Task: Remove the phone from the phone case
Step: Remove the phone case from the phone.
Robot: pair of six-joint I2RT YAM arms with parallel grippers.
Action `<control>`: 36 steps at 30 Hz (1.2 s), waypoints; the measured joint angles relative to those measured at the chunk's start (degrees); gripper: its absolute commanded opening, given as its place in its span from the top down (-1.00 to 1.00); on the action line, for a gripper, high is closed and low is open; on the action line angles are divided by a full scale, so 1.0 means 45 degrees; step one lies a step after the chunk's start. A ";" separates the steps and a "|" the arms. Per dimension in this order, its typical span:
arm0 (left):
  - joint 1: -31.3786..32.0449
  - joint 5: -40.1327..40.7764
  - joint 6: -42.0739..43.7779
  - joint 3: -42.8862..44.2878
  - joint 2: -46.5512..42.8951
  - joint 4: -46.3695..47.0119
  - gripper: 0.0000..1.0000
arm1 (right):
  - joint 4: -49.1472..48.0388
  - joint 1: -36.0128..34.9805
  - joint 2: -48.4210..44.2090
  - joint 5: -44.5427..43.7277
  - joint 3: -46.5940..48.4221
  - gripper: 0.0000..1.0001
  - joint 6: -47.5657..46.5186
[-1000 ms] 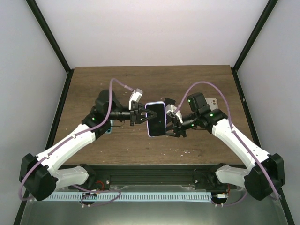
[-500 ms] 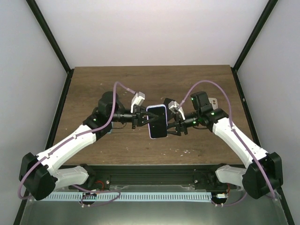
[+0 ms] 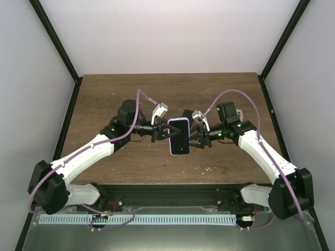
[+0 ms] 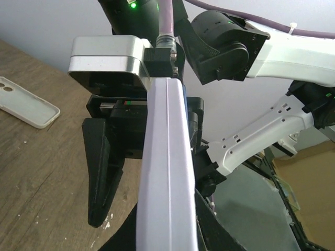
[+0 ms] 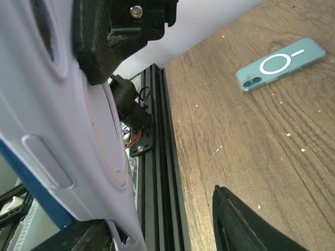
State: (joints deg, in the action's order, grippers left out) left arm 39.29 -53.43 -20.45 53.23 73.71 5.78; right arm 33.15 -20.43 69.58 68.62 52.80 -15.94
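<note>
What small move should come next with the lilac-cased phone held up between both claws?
Probably close the right claw on the pale lilac plastic phone case. The left claw clamps its opposite edge in mid-air, while the right wrist view shows a wide gap beside one right finger, so it cannot peel yet.

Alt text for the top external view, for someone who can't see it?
The left gripper holds a lavender-cased phone above the middle of the wooden table, with the right gripper at its opposite edge. A pale empty case lies far right.
</note>
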 measured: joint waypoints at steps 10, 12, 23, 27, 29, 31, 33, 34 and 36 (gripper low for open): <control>-0.0529 0.0865 -0.1078 0.0199 0.1122 -0.0253 0.44 | -0.2846 0.0160 0.0136 0.0049 -0.1642 0.99 0.2531; -0.0432 0.1860 -0.1171 0.0413 0.1243 -0.0680 0.07 | -0.3876 0.0296 0.0316 -0.0039 -0.2035 0.99 0.3347; 0.0282 1.1701 -0.2011 -0.0690 0.0617 -0.3138 -0.11 | -0.7247 0.0777 0.2506 -0.3497 -0.2895 0.99 0.7247; 0.1627 1.3503 -0.1719 -0.0971 0.0442 -0.3789 -0.03 | -0.7121 0.0772 0.3876 -0.3827 -0.2856 0.99 0.8330; 0.2569 1.4513 -0.1443 -0.0971 0.0539 -0.4114 -0.01 | -0.7057 0.0772 0.4488 -0.3813 -0.2764 0.99 0.8796; 0.3619 1.5616 -0.1098 -0.0947 0.0772 -0.4386 0.03 | -0.7048 0.0772 0.4886 -0.3813 -0.2744 0.99 0.9199; 0.4702 1.6757 -0.0690 -0.0787 0.1292 -0.4716 0.10 | -0.7038 0.0772 0.5110 -0.3769 -0.2744 0.99 0.9554; 0.5047 1.7102 -0.0568 -0.0685 0.1559 -0.4847 0.12 | -0.7057 0.0772 0.5168 -0.3735 -0.2744 0.99 0.9680; 0.5765 1.7971 -0.0180 -0.0214 0.2395 -0.5236 0.12 | -0.7116 0.0767 0.5265 -0.3672 -0.2744 0.99 0.9918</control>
State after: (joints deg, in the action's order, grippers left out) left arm 65.23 27.44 -21.26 52.27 84.49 -17.78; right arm 1.13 -16.97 93.27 52.10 40.45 28.69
